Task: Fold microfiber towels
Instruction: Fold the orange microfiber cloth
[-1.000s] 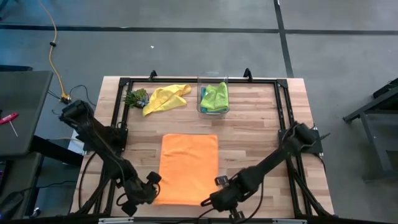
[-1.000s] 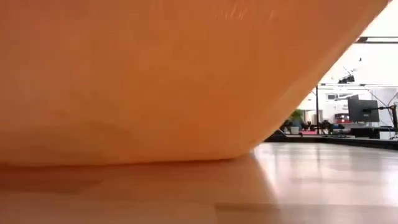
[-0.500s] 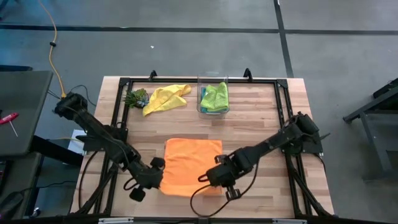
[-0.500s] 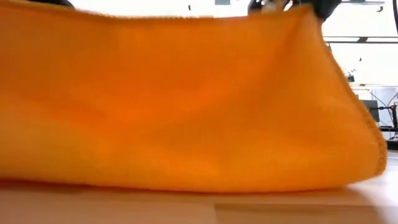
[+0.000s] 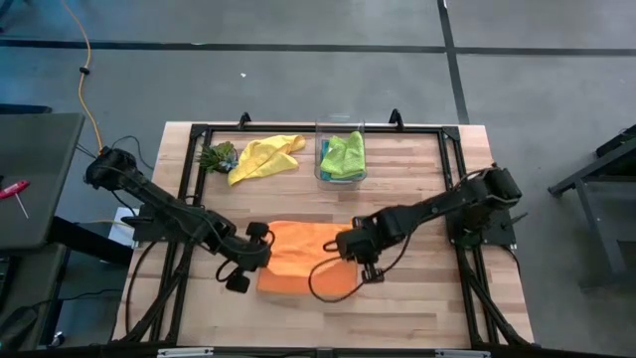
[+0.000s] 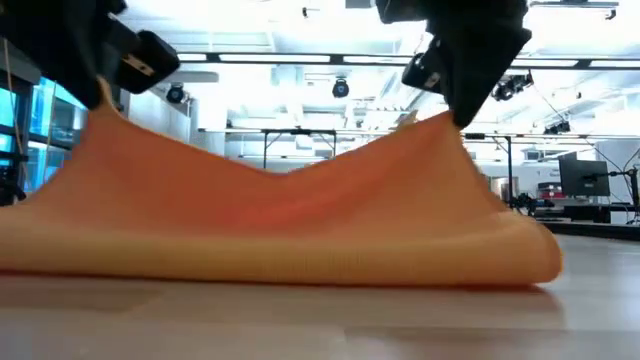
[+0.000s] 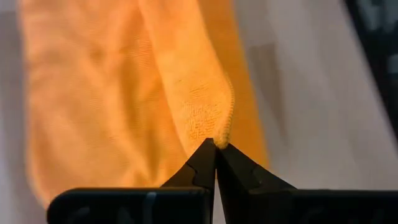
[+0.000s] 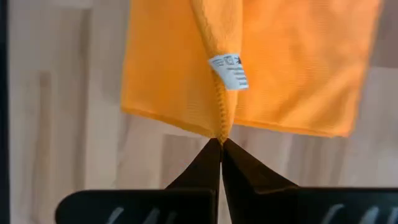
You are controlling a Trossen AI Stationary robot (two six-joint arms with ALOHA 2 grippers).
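Wrist views are showing each pincer pressed together on a corner of the orange towel (image 5: 301, 261): the left gripper (image 7: 216, 147) is pinching a hemmed corner, and the right gripper (image 8: 221, 142) is clamping the hem just below a small white label (image 8: 228, 71).

From table height, the towel (image 6: 290, 225) is sagging between its two raised corners (its folded edge is resting on the table (image 6: 400, 325)), and both arms are running out of that picture at the top.

From above, the left gripper (image 5: 256, 249) and right gripper (image 5: 348, 246) are sitting at the towel's left and right edges, near the middle of the table (image 5: 417, 199).

Farther back, a yellow towel (image 5: 263, 155) is lying crumpled beside a green clump (image 5: 218, 155). A lime towel (image 5: 344, 153) is lying in a clear box (image 5: 341, 176), covering something teal that is hard to make out.
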